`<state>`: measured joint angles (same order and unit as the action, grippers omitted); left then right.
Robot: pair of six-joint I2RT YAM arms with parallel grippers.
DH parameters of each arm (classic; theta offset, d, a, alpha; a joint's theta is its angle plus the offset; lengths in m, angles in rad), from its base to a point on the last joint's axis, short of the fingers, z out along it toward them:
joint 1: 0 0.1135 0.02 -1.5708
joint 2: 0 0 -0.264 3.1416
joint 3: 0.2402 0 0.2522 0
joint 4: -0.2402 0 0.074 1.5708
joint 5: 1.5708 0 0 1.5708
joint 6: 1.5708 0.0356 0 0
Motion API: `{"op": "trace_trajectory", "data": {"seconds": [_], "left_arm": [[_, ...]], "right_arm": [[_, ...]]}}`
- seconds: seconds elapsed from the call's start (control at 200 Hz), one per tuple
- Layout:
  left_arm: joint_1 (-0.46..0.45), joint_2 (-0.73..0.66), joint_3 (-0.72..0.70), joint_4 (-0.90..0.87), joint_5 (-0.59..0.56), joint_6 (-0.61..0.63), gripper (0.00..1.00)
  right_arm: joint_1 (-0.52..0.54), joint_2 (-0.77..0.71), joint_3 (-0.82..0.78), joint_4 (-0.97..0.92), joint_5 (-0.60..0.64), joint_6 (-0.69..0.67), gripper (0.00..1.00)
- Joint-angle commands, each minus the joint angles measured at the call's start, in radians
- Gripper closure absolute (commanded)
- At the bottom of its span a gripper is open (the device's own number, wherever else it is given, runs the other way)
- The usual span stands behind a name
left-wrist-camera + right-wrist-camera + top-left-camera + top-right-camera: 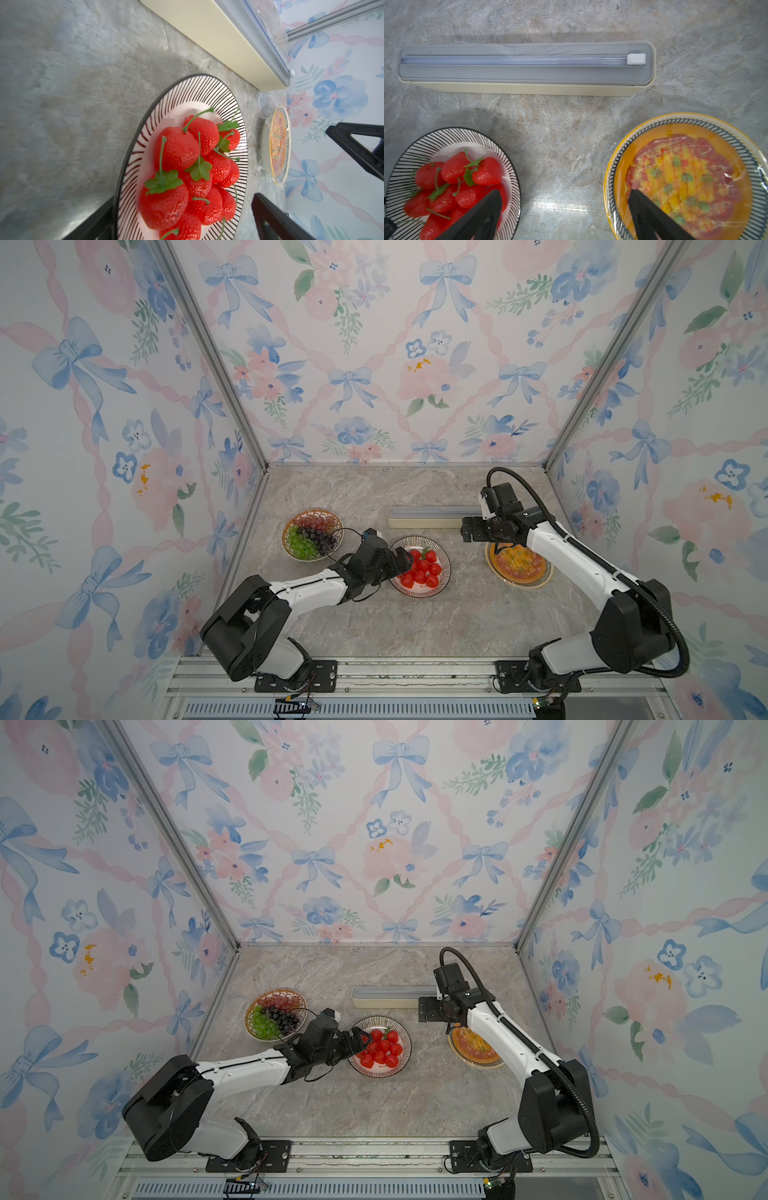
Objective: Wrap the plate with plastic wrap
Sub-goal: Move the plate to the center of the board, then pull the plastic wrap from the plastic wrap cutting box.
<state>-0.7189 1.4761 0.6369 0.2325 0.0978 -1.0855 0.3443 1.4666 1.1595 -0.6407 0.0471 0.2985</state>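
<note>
White arm shells (pixel 307 587), black joints (pixel 245 626), ribbed black cable conduit (pixel 684 645)

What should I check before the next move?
1. The left pincer is open and empty: ok.
2. The right pincer is open and empty: ok.
3. The plastic wrap covers the yellow plate: ok.
4. The strawberry plate is covered: not ok, bare.
5. A loose film edge is ready at the wrap box: cannot tell.
6. The cutter slider sits at the box's end: ok.

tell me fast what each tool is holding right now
Left tool: open, holding nothing, at the black-striped white strawberry plate.
Right tool: open, holding nothing.
</note>
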Motion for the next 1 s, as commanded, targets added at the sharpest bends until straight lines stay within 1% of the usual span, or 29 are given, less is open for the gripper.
{"op": "trace_trajectory", "data": {"seconds": [0.0, 0.12, 0.23, 0.325, 0.425, 0.46, 0.505, 0.57, 0.625, 0.675, 0.71, 0.74, 0.795, 0.84, 0.905, 0.995], "left_arm": [[-0.012, 0.049, 0.055, 0.104, 0.050, 0.020, 0.02], [-0.021, 0.084, 0.102, 0.110, 0.061, 0.059, 0.02], [0.002, 0.059, 0.103, 0.084, 0.038, 0.138, 0.02], [0.048, 0.014, 0.134, -0.019, 0.023, 0.276, 0.02], [0.119, -0.030, 0.195, -0.137, -0.001, 0.443, 0.02], [0.149, -0.036, 0.216, -0.155, 0.016, 0.495, 0.05], [0.190, -0.032, 0.250, -0.167, 0.052, 0.557, 0.13], [0.236, 0.010, 0.319, -0.187, 0.116, 0.651, 0.24], [0.263, 0.072, 0.398, -0.219, 0.168, 0.734, 0.31], [0.280, 0.141, 0.481, -0.250, 0.216, 0.797, 0.37], [0.290, 0.188, 0.535, -0.269, 0.248, 0.833, 0.41], [0.295, 0.225, 0.579, -0.283, 0.280, 0.871, 0.42], [0.301, 0.286, 0.649, -0.305, 0.305, 0.931, 0.43], [0.301, 0.330, 0.699, -0.326, 0.339, 0.991, 0.42], [0.303, 0.383, 0.753, -0.352, 0.352, 1.059, 0.42], [0.307, 0.442, 0.799, -0.382, 0.373, 1.144, 0.40]], "right_arm": [[-0.035, 0.019, 0.007, 0.031, -0.072, -0.020, 0.01], [-0.066, 0.048, 0.041, 0.044, -0.111, -0.087, 0.00], [-0.091, 0.086, 0.087, 0.035, -0.130, -0.141, 0.03], [-0.093, 0.105, 0.129, 0.023, -0.128, -0.179, 0.03], [-0.094, 0.118, 0.155, 0.032, -0.143, -0.213, 0.03], [-0.094, 0.123, 0.161, 0.038, -0.151, -0.229, 0.03], [-0.094, 0.132, 0.173, 0.046, -0.161, -0.254, 0.03], [-0.095, 0.153, 0.196, 0.043, -0.181, -0.302, 0.03], [-0.097, 0.174, 0.217, 0.041, -0.198, -0.345, 0.03], [-0.105, 0.182, 0.236, 0.041, -0.239, -0.391, 0.03], [-0.112, 0.224, 0.255, 0.038, -0.281, -0.418, 0.03], [-0.118, 0.244, 0.277, 0.027, -0.318, -0.443, 0.03], [-0.129, 0.285, 0.329, -0.014, -0.379, -0.492, 0.04], [-0.131, 0.319, 0.373, -0.048, -0.396, -0.521, 0.05], [-0.132, 0.357, 0.423, -0.089, -0.406, -0.566, 0.05], [-0.133, 0.391, 0.462, -0.107, -0.417, -0.591, 0.05]]}}
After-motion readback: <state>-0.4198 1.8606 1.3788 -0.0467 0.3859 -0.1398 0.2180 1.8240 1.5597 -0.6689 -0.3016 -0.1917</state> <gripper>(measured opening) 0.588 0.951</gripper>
